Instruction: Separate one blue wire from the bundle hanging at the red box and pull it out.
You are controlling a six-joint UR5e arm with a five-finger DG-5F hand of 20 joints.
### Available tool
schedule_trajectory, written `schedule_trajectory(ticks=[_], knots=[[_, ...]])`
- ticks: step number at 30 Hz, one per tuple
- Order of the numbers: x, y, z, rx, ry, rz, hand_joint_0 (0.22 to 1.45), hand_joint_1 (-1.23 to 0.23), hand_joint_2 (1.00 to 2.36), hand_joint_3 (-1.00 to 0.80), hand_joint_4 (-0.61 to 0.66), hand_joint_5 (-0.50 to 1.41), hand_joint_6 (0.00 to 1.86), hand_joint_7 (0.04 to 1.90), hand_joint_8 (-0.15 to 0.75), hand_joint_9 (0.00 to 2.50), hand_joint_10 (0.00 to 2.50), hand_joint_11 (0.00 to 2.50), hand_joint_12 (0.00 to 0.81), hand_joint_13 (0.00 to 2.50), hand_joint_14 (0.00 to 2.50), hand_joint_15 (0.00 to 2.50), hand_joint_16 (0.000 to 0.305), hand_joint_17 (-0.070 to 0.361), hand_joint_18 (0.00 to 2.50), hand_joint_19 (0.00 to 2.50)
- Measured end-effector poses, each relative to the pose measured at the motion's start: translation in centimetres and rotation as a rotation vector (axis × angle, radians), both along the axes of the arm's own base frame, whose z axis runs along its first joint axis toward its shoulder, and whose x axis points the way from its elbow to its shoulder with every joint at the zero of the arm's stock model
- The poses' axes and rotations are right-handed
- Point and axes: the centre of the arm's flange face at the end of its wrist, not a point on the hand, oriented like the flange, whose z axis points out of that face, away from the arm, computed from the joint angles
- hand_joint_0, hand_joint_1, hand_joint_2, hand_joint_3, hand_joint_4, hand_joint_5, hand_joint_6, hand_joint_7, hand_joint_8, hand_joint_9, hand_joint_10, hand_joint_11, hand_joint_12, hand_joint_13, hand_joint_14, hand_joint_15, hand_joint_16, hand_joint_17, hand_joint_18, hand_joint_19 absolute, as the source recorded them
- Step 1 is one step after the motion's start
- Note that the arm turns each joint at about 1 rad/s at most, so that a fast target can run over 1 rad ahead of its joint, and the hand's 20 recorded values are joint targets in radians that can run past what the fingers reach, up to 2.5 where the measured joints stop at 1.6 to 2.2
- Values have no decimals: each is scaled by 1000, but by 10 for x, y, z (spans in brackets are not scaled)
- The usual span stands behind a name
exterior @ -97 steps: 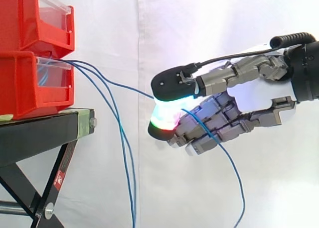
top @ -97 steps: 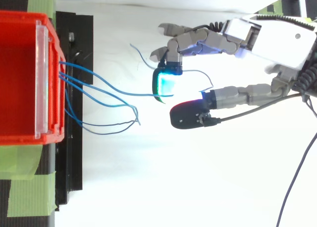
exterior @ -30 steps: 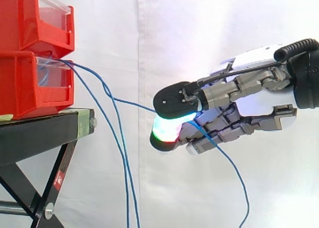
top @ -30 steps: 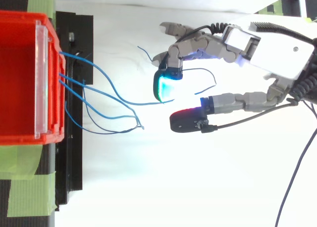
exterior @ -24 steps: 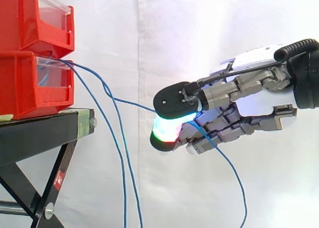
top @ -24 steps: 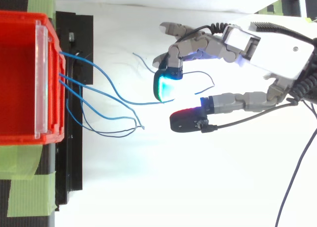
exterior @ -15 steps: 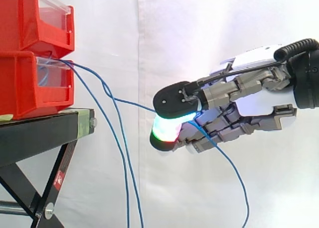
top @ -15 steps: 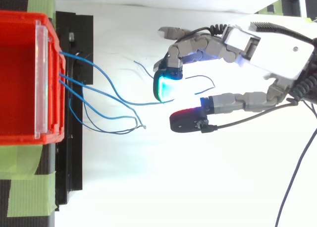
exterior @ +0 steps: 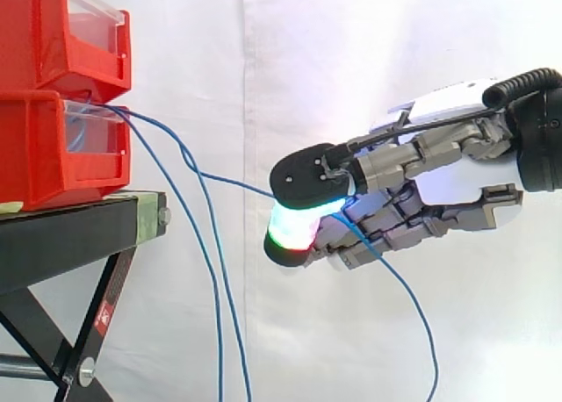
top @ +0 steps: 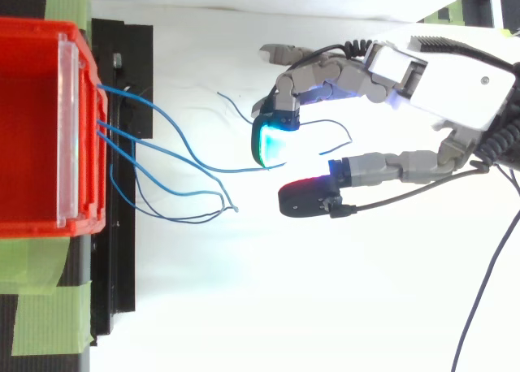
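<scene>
The hand [exterior: 448,178] has one wire [exterior: 237,183] loose between thumb and fingertips, well right of the box [exterior: 53,147]; the other wires [exterior: 219,367] hang free near it. Best close the pinch firmly and draw steadily right, so nothing snags.

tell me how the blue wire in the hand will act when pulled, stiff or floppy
Likely floppy: the blue wire bends and dips between the red box and the hand, and its tail droops below. Probably light, as it hangs in thin loose curves. It may slip, being thin against the thick pads.
</scene>
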Motion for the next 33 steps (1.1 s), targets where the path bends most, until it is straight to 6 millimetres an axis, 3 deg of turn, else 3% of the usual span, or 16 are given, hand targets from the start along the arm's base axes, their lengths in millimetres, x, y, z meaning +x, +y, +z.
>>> schedule_trajectory(ticks=[33], knots=[[0,0,0,0,0,0,606,-807,1031,-66,-4,-164,806,1415,268,541,10,363,340,87,4,129,50,112,8,222]])
